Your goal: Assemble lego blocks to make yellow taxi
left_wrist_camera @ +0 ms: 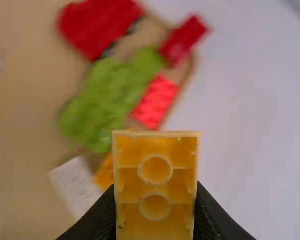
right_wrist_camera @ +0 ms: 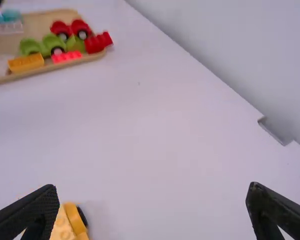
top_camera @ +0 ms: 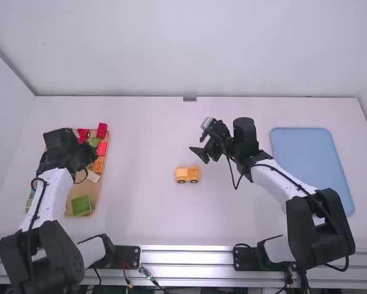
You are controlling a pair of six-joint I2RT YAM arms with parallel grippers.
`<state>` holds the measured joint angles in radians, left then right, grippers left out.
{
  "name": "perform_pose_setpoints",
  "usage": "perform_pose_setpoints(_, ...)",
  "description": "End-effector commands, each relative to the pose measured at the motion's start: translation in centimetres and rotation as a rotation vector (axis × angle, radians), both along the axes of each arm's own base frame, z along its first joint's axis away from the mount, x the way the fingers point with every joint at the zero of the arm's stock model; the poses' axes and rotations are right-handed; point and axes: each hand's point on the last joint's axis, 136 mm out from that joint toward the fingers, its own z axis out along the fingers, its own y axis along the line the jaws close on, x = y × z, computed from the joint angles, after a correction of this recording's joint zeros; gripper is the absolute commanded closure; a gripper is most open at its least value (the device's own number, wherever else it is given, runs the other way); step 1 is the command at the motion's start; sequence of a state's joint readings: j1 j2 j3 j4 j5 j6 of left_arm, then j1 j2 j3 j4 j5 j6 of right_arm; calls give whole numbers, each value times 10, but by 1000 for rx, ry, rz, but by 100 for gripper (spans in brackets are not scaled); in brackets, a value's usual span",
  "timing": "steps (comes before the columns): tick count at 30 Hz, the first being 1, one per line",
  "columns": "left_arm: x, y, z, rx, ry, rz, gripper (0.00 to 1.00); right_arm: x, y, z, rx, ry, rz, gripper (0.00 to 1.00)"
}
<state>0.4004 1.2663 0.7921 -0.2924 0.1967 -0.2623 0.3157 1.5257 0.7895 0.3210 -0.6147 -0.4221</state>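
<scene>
Yellow plastic car body (top_camera: pixel 187 175), one, sits mid-way along the white desk (top_camera: pixel 146 214), long axis running left-right. It lies to the near left of the right hand (right_wrist_camera: pixel 154 195), wide open, empty and the closer of two. The left hand (left_wrist_camera: pixel 155 195) grips one yellow plastic block (left_wrist_camera: pixel 156 185) above one tan tray (top_camera: pixel 103 184).

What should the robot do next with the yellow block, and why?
Probably carry the yellow block to the little yellow car: the left gripper grips it over the tray, while the car sits mid-table.
</scene>
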Motion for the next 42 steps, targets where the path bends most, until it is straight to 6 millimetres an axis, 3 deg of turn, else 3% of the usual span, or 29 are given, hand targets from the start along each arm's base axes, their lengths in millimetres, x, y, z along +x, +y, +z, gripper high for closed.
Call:
perform_pose_setpoints(1, 19, -63, 32, -15, -149, -371, 90, -5, 4, 14, 105, 67, 8, 1)
perform_pose_setpoints(4, 23, -133, 55, -36, -309, -741, 90, 2, 4, 24, 222, 115, 13, 1)
perform_pose_setpoints(5, 22, -140, 57, -37, -325, -778, 90, 2, 5, 24, 237, 121, 25, 1)
perform_pose_setpoints(8, 14, -198, 75, -73, -484, -1075, 91, -13, 11, 35, 373, 152, 229, 1)
perform_pose_setpoints(15, -4, -269, 88, -188, -705, -1435, 96, -31, 20, 47, 520, 210, 459, 1)
perform_pose_setpoints(21, -6, -294, 87, -304, -805, -1564, 96, -37, 18, 57, 562, 227, 492, 1)
perform_pose_setpoints(31, -3, -313, 86, -361, -878, -1645, 98, -42, 35, 66, 583, 324, 517, 4)
perform_pose_setpoints(35, -5, -318, 88, -359, -892, -1660, 98, -45, 50, 68, 568, 309, 556, 9)
perform_pose_setpoints(38, 5, -317, 86, -367, -845, -1593, 98, -48, 55, 68, 559, 293, 575, 15)
perform_pose_setpoints(42, 8, -317, 85, -366, -833, -1574, 98, -47, 59, 70, 566, 288, 568, 31)
